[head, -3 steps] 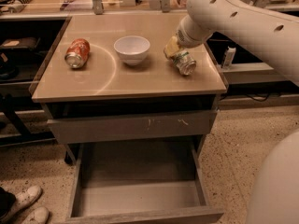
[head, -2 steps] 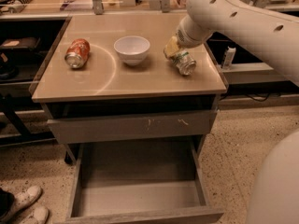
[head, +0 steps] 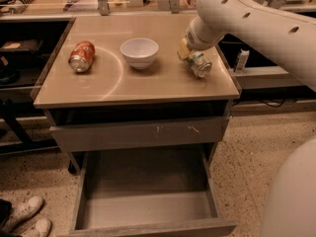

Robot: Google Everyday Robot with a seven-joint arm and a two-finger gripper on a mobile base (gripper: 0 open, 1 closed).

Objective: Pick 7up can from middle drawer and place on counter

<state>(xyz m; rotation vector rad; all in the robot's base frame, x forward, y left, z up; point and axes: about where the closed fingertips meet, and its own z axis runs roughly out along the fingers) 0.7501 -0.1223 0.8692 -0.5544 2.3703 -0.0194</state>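
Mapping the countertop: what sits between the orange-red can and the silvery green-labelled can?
In the camera view, a white round bowl stands between them on the beige counter; the gripper is at the silvery can.

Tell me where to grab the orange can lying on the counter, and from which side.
Probably mid-body on the orange can, coming down from above and closing across its left and right flanks: it lies on its side, shiny end toward the camera. The gripper is at the right of the counter, by the 7up can.

7up can (head: 199, 64) lies tipped on the counter (head: 148, 85) at the pincer (head: 186, 49); middle drawer (head: 148, 209) stands open.
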